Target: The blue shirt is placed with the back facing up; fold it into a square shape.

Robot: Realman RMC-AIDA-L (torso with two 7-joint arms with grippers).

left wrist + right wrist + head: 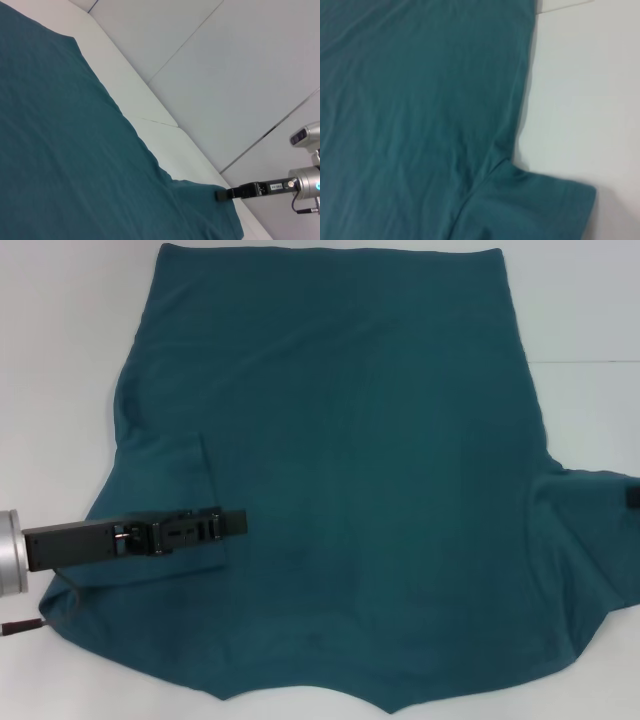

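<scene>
Blue shirt (370, 470) lies flat on my white table (60, 360); left gripper (228, 523) over its folded-in sleeve, right gripper (220, 194) at the opposite sleeve; left jaw state indiscernible, right jaws closed.

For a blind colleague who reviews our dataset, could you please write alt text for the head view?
A blue shirt lies spread flat, plain side up, on a white table. The left gripper reaches in over the shirt's left sleeve, which is folded inward onto the body. Only the tip of the right gripper shows, at the right sleeve.
</scene>
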